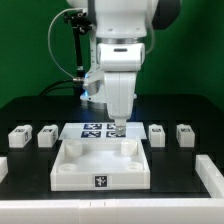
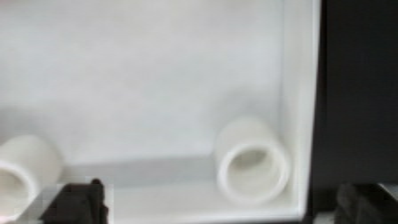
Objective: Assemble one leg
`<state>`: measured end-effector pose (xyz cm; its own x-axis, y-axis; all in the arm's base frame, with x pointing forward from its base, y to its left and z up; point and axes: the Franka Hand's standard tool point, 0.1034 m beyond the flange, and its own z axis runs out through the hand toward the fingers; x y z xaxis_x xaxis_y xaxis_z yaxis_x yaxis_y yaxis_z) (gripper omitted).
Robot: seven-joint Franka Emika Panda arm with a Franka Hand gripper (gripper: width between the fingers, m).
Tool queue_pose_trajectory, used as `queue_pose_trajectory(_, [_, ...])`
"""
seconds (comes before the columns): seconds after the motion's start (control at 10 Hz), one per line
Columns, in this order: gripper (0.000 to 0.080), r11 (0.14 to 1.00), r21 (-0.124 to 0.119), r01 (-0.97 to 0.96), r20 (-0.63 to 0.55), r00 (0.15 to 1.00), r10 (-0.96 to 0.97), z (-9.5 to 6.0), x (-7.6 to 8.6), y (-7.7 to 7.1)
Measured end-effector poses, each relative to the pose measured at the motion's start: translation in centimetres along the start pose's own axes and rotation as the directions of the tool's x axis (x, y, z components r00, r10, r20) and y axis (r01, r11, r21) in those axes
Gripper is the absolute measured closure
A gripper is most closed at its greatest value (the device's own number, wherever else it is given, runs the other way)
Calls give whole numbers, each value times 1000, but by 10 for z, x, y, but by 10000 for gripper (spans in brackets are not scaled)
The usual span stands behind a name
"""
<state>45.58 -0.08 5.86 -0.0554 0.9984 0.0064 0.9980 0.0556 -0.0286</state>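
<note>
Several legs, small white pegs with marker tags, lie on the black table: two at the exterior view's left [image 1: 19,136] [image 1: 46,136] and two at its right [image 1: 157,134] [image 1: 185,133]. The white tray-like piece [image 1: 100,170] lies in the middle. My gripper [image 1: 118,128] hangs low over the tray's far edge, near the far socket on the exterior view's right. In the wrist view the gripper [image 2: 224,205] is open and empty. Its dark fingertips [image 2: 75,203] stand wide apart at the tray's edge, the right one over the black table outside it, with a round socket [image 2: 254,165] between them and another socket [image 2: 18,172] at the edge.
The marker board [image 1: 93,127] lies just behind the tray, partly hidden by my gripper. White obstacle pieces sit at the table's edges at the exterior view's right [image 1: 211,172] and left [image 1: 3,167]. A camera stand [image 1: 76,50] rises at the back.
</note>
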Motion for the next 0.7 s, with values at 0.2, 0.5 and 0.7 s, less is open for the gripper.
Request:
queue_pose_trajectory(0.2, [150, 996, 33, 86, -16, 996, -85, 27, -15, -11])
queue_pose_trajectory(0.5, [150, 997, 70, 22, -27, 999, -21, 48, -20, -14])
queue_pose_trajectory(0.7, [176, 998, 69, 12, -25, 1000, -10, 48, -21, -14])
